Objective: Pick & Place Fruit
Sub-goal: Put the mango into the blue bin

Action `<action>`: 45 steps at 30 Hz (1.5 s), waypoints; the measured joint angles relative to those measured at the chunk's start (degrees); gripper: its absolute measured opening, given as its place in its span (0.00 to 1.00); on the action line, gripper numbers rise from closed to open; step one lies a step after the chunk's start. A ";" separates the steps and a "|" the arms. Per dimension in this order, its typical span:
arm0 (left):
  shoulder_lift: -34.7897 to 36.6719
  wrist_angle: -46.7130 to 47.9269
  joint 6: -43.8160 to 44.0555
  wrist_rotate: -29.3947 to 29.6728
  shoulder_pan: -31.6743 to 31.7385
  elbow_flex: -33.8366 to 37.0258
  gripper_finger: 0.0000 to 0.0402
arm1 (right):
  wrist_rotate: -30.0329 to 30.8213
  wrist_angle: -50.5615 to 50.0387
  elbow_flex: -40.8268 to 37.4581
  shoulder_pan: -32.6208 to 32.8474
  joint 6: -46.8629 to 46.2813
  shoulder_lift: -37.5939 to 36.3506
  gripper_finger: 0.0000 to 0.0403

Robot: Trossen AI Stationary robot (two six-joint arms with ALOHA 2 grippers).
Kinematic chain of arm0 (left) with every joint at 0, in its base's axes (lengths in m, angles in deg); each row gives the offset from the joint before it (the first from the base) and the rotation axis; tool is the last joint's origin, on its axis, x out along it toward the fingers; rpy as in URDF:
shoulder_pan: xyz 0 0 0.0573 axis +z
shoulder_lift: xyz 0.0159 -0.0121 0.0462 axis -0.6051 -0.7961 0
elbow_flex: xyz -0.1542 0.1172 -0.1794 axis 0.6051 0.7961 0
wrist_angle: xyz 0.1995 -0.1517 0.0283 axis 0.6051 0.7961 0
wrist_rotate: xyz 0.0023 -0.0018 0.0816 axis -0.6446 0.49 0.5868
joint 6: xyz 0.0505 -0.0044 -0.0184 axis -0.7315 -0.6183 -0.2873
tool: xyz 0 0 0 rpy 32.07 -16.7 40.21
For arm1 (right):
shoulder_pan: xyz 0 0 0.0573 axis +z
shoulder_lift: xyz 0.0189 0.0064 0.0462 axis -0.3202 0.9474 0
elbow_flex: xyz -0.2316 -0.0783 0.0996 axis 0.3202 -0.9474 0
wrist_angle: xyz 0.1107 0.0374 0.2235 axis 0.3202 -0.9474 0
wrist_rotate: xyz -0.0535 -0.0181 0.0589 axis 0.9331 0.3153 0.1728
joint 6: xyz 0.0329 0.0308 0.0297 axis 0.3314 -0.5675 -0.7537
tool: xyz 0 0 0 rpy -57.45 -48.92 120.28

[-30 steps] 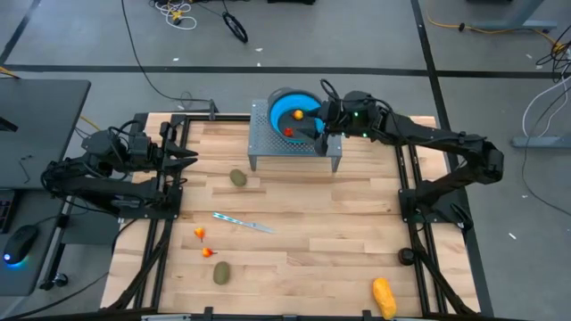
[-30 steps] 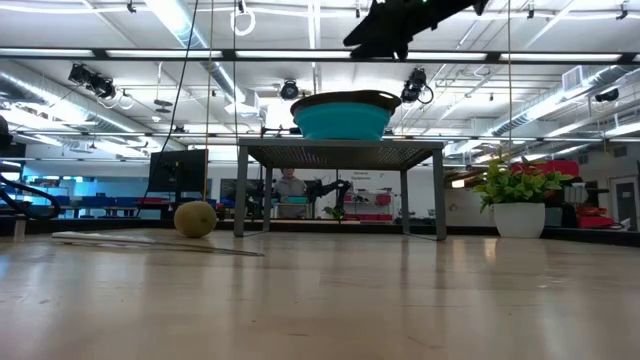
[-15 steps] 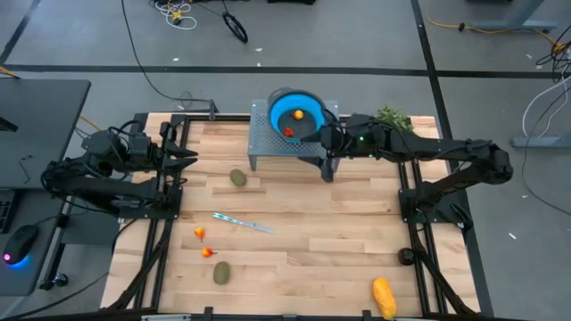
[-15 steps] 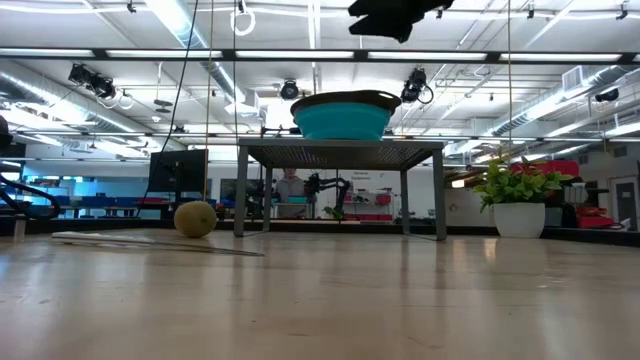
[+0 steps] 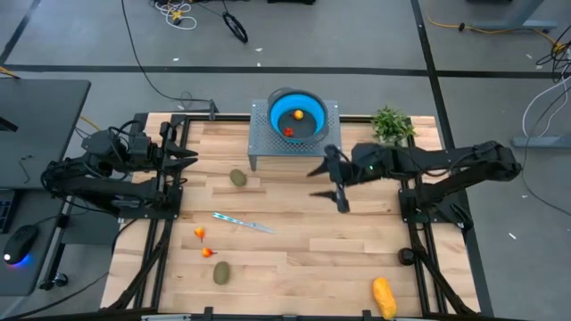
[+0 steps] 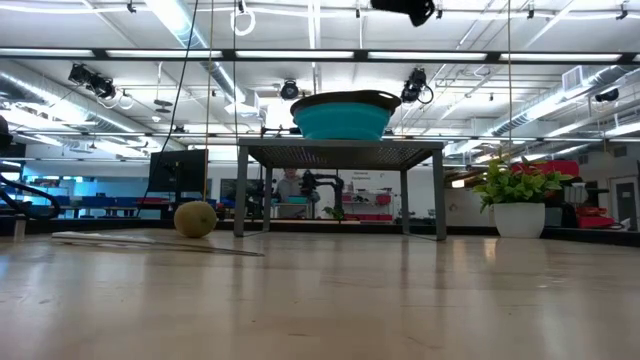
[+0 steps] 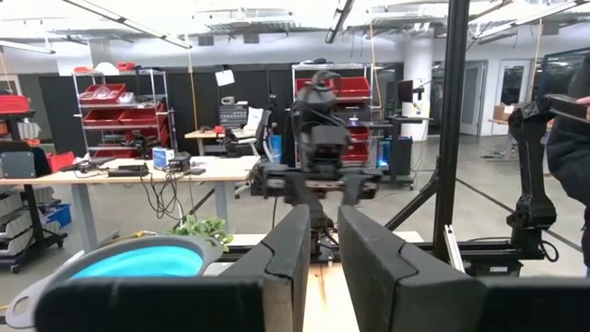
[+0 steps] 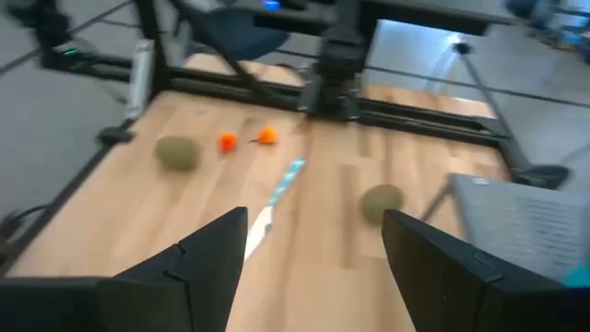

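Observation:
A blue bowl (image 5: 308, 119) sits on a perforated metal stand (image 5: 268, 141) at the table's far edge; an orange fruit (image 5: 298, 114) and a red one (image 5: 288, 131) lie in it. One kiwi (image 5: 238, 177) rests in front of the stand, the other (image 5: 221, 272) near the near edge. Two tiny red-orange pieces (image 5: 199, 234) (image 5: 208, 252) lie left of centre. The yellow-orange fruit (image 5: 384, 297) lies at the near right. My right gripper (image 5: 330, 185) hangs open and empty above the table, just nearer than the stand. My left gripper (image 5: 187, 159) waits slightly open at the left frame.
A slim silvery-blue knife (image 5: 243, 222) lies mid-table between the kiwis. A potted green plant (image 5: 390, 123) stands right of the stand. In the right wrist view the kiwis (image 8: 178, 152) (image 8: 382, 200) and the knife (image 8: 277, 198) lie ahead on bare wood.
My right gripper has drawn back from over the blue bowl toward the table's near edge and now hangs in front of the stand, still open. The plant behind its arm has come into view. The fruit in the bowl has stayed put.

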 joint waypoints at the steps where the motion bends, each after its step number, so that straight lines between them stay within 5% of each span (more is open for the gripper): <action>1: 0.00 -0.03 0.00 0.00 0.00 0.00 0.17 | 0.00 -0.01 -0.37 1.25 0.00 -0.21 0.66; 15: 0.00 -0.01 0.00 0.00 0.01 0.00 0.17 | 0.06 -2.11 -1.32 17.07 0.56 -0.47 0.79; 45: 0.00 -0.01 0.01 0.00 0.02 -0.01 0.17 | 0.11 -8.80 -1.35 40.55 3.62 5.82 0.79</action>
